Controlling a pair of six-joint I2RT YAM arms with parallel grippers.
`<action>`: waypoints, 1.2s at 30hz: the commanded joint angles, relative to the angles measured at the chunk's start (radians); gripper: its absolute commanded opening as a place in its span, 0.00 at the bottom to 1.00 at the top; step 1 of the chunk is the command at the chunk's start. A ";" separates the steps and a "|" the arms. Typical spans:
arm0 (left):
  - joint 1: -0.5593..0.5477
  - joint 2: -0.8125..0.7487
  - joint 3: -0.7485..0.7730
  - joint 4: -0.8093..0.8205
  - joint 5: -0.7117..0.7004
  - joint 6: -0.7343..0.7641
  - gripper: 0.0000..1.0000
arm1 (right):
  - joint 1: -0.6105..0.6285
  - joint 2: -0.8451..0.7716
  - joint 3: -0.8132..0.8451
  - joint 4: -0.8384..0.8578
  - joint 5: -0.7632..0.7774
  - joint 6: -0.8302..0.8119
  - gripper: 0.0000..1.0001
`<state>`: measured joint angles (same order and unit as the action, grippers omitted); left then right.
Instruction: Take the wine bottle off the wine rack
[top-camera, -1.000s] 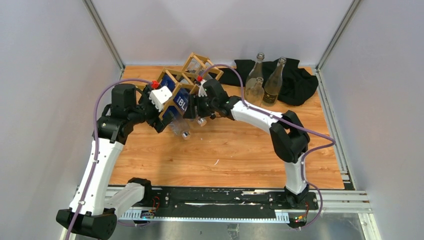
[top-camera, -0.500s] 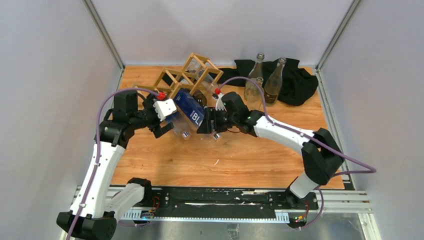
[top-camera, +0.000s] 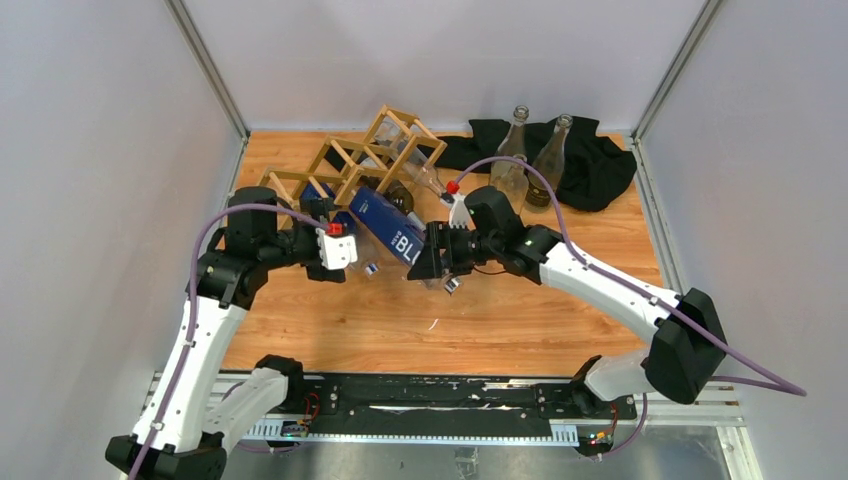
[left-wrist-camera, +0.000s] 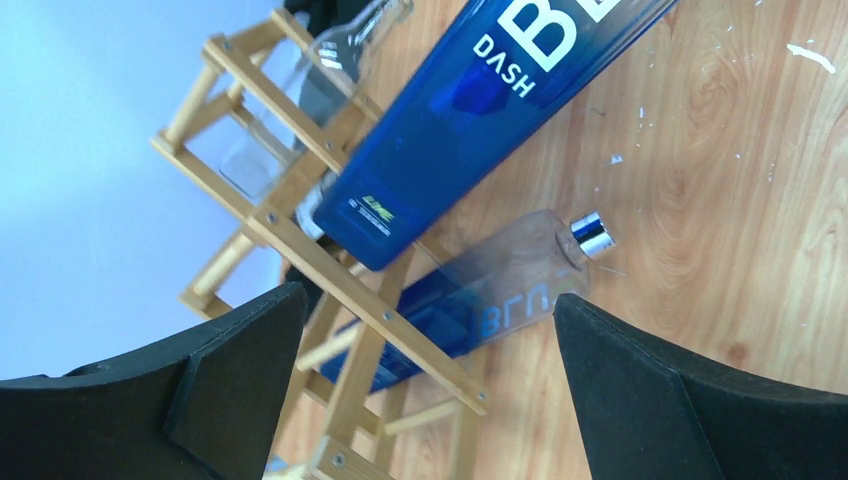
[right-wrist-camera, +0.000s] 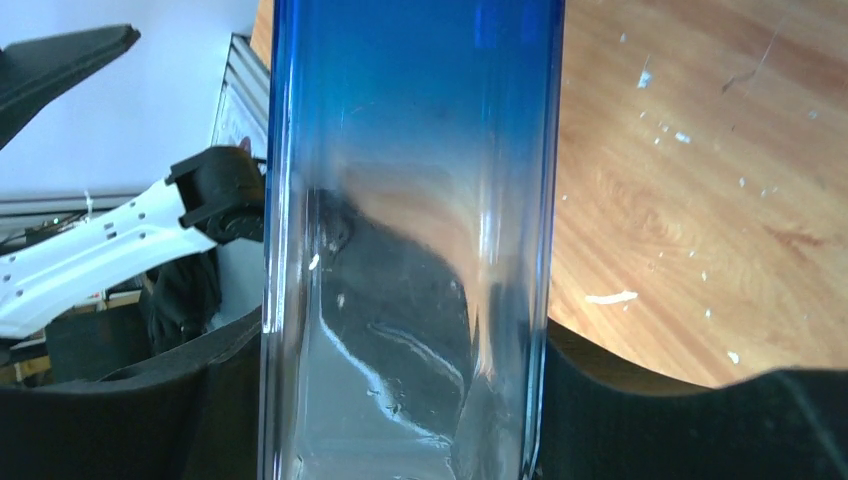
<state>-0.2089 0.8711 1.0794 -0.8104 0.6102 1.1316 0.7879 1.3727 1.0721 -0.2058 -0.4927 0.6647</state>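
Note:
The wine rack (top-camera: 352, 160), a light wood lattice, lies at the back of the table. My right gripper (top-camera: 437, 262) is shut on the clear neck end of a blue wine bottle (top-camera: 392, 230) with white letters. It holds the bottle tilted, base end close to the rack's front. In the right wrist view the bottle (right-wrist-camera: 410, 230) fills the space between the jaws of the gripper (right-wrist-camera: 400, 400). My left gripper (top-camera: 335, 252) is open and empty just in front of the rack. Its wrist view shows the rack (left-wrist-camera: 300, 250), the held bottle (left-wrist-camera: 470, 130) and a second blue bottle (left-wrist-camera: 470, 305) lying in the rack.
Three clear glass bottles (top-camera: 512, 155) stand at the back right by a black cloth (top-camera: 595, 165). Another clear bottle (top-camera: 418, 165) lies in the rack's right cells. The second blue bottle's silver cap (left-wrist-camera: 592, 235) rests on the table. Grey walls enclose three sides.
My right gripper has drawn the blue bottle out of the rack toward the near right. My left gripper has moved back from the rack toward the near side.

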 joint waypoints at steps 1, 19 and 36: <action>-0.062 -0.028 -0.023 0.007 0.021 0.173 1.00 | 0.019 -0.080 0.089 0.010 -0.114 -0.033 0.00; -0.346 0.001 -0.119 0.008 -0.210 0.230 1.00 | 0.117 -0.095 0.254 -0.244 -0.184 -0.149 0.00; -0.351 0.009 -0.111 0.013 -0.238 0.194 0.31 | 0.189 -0.068 0.322 -0.310 -0.135 -0.249 0.36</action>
<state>-0.5541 0.8955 0.9695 -0.8085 0.3714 1.3510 0.9619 1.3403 1.3373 -0.6239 -0.5949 0.4843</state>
